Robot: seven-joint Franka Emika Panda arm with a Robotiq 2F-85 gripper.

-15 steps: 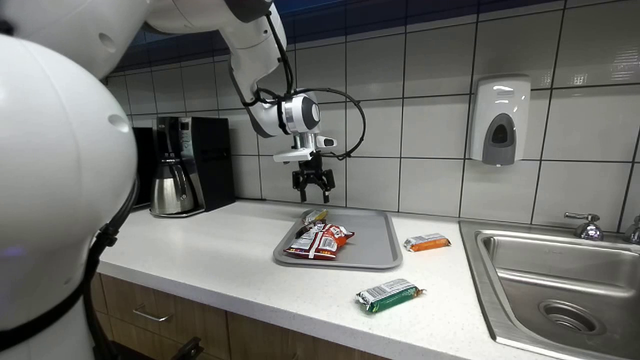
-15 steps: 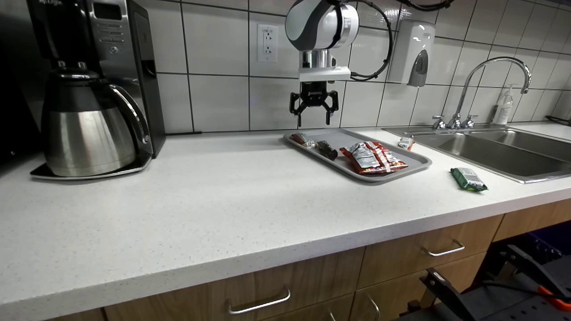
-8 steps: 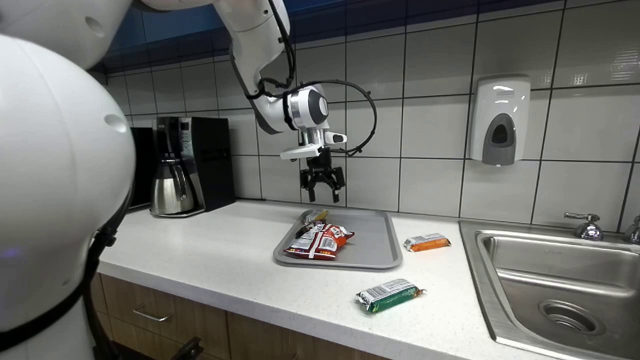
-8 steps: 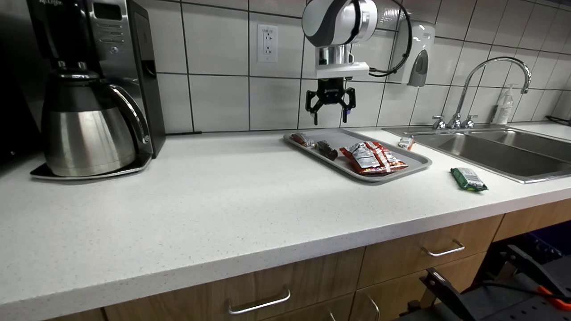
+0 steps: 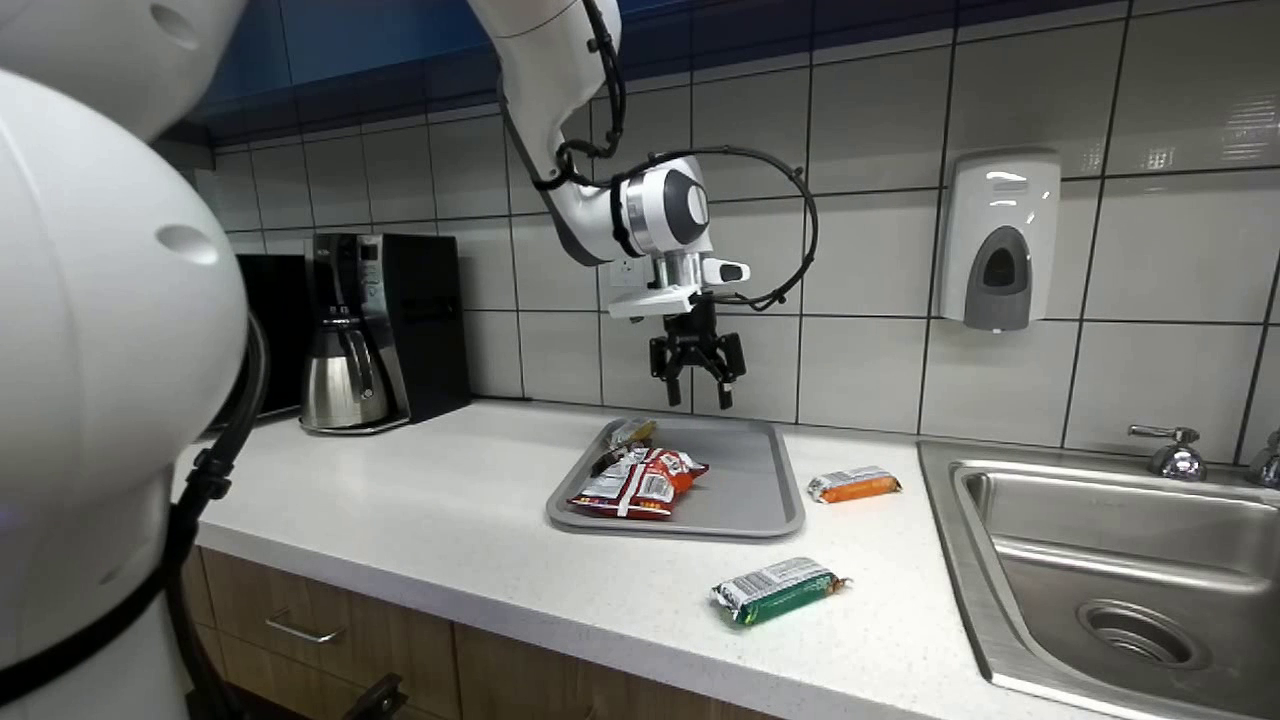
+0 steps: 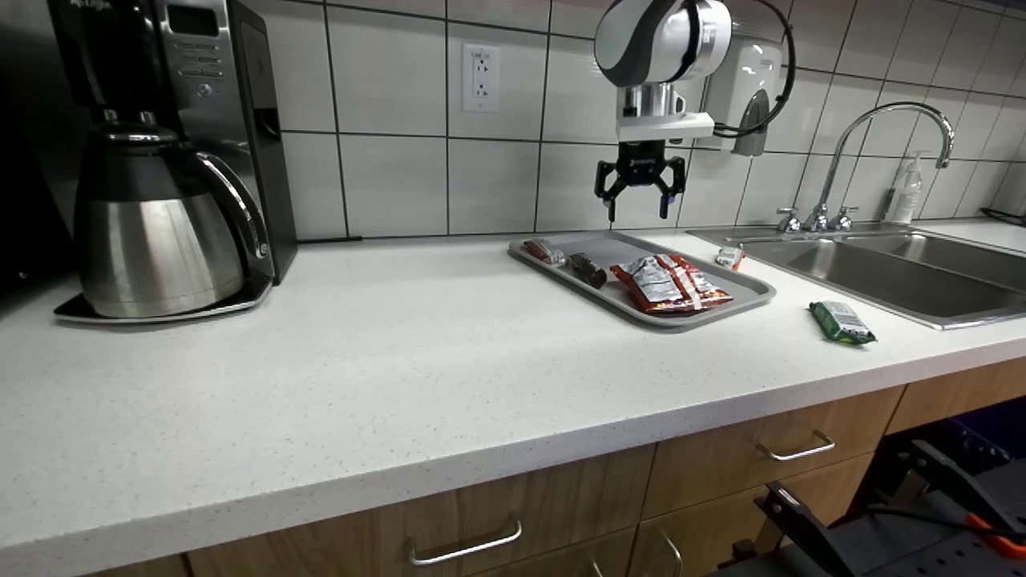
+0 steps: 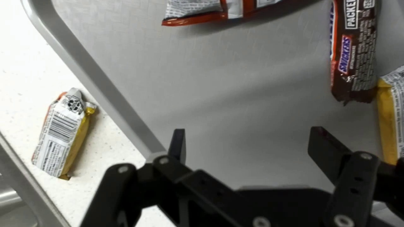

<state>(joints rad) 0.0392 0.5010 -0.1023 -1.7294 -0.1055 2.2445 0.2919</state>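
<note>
My gripper [image 5: 699, 397] is open and empty, pointing down above the grey tray [image 5: 740, 480]. The wrist view also shows the open jaws [image 7: 248, 130] with bare tray between them. On the tray lie a red and silver snack bag [image 6: 669, 282], a brown Snickers wrapper [image 7: 353, 56] and a yellow and white packet [image 7: 393, 116], cut off by the frame edge. An orange, yellow and white packet [image 7: 61, 135] lies on the counter between tray and sink. A green and white packet [image 5: 777, 590] lies nearer the counter's front; it is out of the wrist view.
A steel sink [image 5: 955, 580] with a faucet [image 6: 890, 112] is beside the tray. A coffee maker with a steel carafe [image 6: 164, 248] stands at the far end of the counter. The tiled wall carries a soap dispenser [image 5: 1000, 240] behind the counter.
My gripper has moved rightward in both exterior views, across above the tray toward the sink side. It has stayed open. The packets and tray have not moved.
</note>
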